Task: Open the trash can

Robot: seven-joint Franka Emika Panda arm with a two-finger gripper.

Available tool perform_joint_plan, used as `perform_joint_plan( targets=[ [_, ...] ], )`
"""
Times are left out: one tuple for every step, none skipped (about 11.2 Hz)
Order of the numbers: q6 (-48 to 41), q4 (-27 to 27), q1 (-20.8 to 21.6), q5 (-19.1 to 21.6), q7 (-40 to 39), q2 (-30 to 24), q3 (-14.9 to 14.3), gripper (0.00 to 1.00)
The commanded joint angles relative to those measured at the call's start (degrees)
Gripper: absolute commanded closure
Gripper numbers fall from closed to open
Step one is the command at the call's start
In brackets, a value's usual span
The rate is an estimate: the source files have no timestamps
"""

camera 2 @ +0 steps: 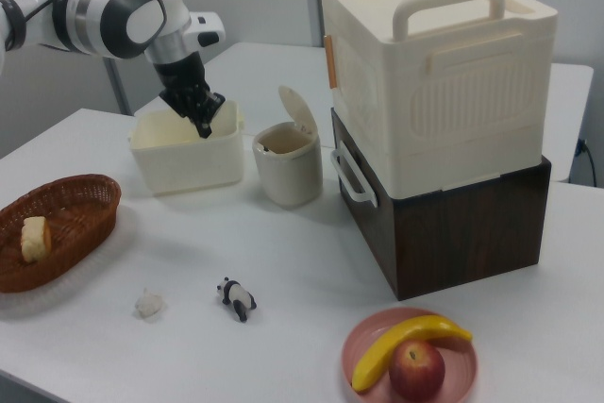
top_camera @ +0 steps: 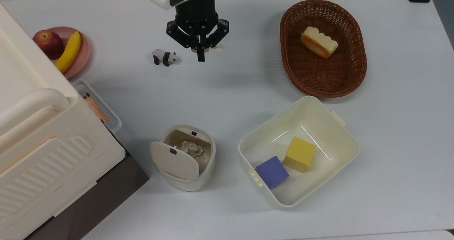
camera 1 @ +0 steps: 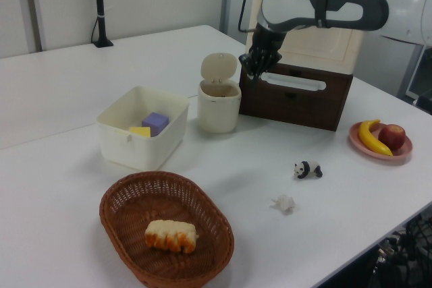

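the trash can (top_camera: 188,160) (camera 1: 219,104) (camera 2: 287,169) stands on the white table (top_camera: 234,80), its lid (top_camera: 174,161) (camera 1: 219,67) (camera 2: 296,108) swung up on its hinge and standing nearly upright, so the inside shows with a crumpled paper wad (top_camera: 190,148) at the bottom. in the top view the can sits between the big cream box (top_camera: 42,140) on the top view's left and the tub (top_camera: 312,126) on the top view's right, which holds a purple cube (top_camera: 272,171) and a yellow cube (top_camera: 300,154). the gripper (top_camera: 200,57) (camera 1: 256,75) (camera 2: 203,126) hangs in the air well apart from the can, pointing down, its fingers drawn together with nothing between them. in the top view it shows just beside a toy panda (top_camera: 165,57). a wicker basket (top_camera: 294,73) holds a piece of bread (top_camera: 318,42), and a pink plate (top_camera: 83,53) carries an apple (top_camera: 48,43) and a banana (top_camera: 69,52).
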Motion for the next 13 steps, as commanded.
perform_joint_plan(
  targets=[
    [-3.97,-1.23,0.35,0.45,-1.78,-1.17,0.62,0.00],
    [-5.28,-1.15,0.44,-0.59,-1.78,-1.44,0.62,0.00],
    [-7.38,-0.88,0.88,-3.30,-1.78,-1.70,0.62,0.00],
    [-9.75,-0.88,0.80,-4.37,-1.78,-2.92,0.62,0.00],
    [-12.13,-0.79,0.53,-4.56,-1.86,-4.24,0.62,0.00],
    [-13.72,-0.71,0.10,-4.56,-3.08,-5.21,0.19,0.00],
    [-13.82,-0.62,-0.17,-4.21,-3.88,-6.00,-0.08,0.00],
    [-13.91,-0.62,-0.95,-3.60,-3.28,-6.97,-0.08,0.00],
    [-14.52,-0.62,-1.92,-1.94,-2.05,-8.11,0.01,0.00],
    [-14.52,-0.10,-4.37,1.64,0.74,-8.47,0.62,0.00],
    [-14.78,0.78,-5.87,3.59,2.69,-8.64,1.15,0.00],
    [-14.79,0.79,-6.06,3.70,3.66,-8.82,1.76,0.00],
    [-14.79,0.79,-6.15,3.70,3.85,-8.73,1.85,0.00]
  ],
)
